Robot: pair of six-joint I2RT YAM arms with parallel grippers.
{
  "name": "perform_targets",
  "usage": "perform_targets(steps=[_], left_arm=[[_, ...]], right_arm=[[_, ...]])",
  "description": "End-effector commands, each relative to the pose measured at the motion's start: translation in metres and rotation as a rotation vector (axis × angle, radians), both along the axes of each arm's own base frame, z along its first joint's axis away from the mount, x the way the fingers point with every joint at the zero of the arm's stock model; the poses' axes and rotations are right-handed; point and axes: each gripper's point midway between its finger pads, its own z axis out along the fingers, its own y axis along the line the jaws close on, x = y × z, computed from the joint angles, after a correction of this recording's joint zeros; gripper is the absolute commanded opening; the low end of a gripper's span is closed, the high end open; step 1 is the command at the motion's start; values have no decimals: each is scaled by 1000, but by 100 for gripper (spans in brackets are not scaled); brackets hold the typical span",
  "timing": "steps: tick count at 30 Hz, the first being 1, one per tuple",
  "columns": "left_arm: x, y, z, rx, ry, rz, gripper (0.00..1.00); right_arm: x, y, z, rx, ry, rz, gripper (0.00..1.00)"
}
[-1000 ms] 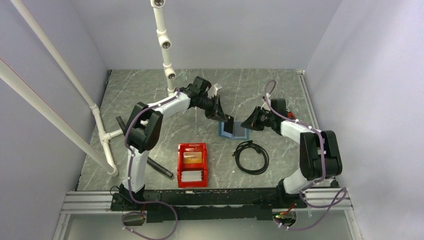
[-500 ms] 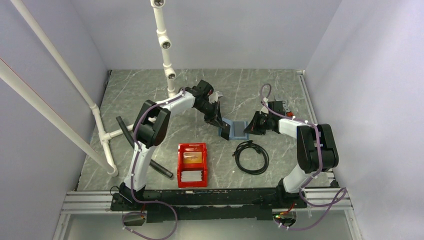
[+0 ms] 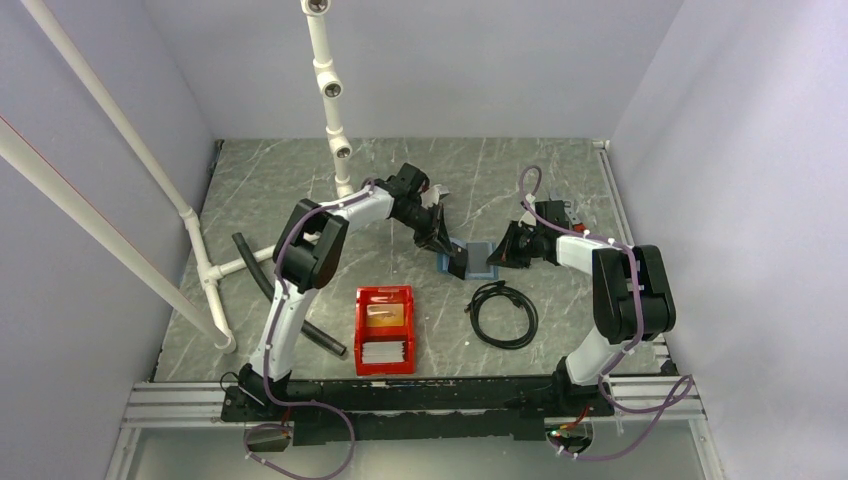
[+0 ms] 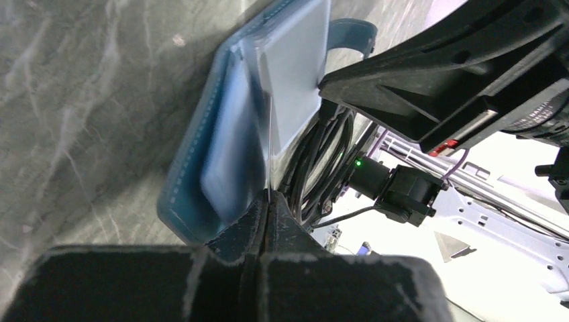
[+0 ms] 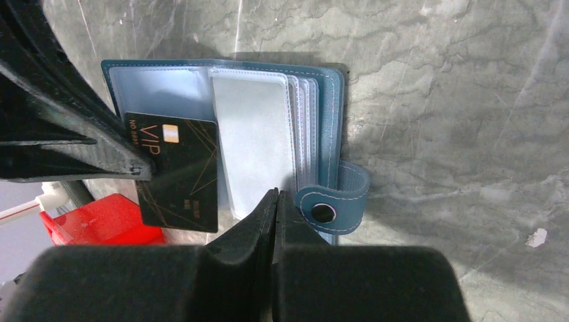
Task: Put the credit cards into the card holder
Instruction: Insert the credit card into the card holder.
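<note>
The card holder (image 5: pixel 329 100) has one clear sleeve (image 5: pixel 255 134) pinched in the right gripper's (image 5: pixel 276 201) fully closed jaws, probably to steady it. The left gripper's (image 4: pixel 268 199) jaws clamp a black credit card (image 5: pixel 181 181), aimed at a pocket. The holder lies open mid-worktop (image 5: pixel 436 100).

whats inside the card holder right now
Clear sleeves, but the black VIP card is still outside, pinched by the left gripper. Anything in the sleeves stacked beneath is covered.
</note>
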Motion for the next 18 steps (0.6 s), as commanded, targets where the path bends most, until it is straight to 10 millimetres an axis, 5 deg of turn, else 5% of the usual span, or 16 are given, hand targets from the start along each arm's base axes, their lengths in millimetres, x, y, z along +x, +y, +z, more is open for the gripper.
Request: perform_targets(steps=[1,18], left_arm=[[2,-7,8,-45,7,-10,0],[10,-4,-11,-18,22,25,0]], right_arm=[[4,-7,-7,-56,-5,-6,0],[4,-6,-10,-63,5,-3,0]])
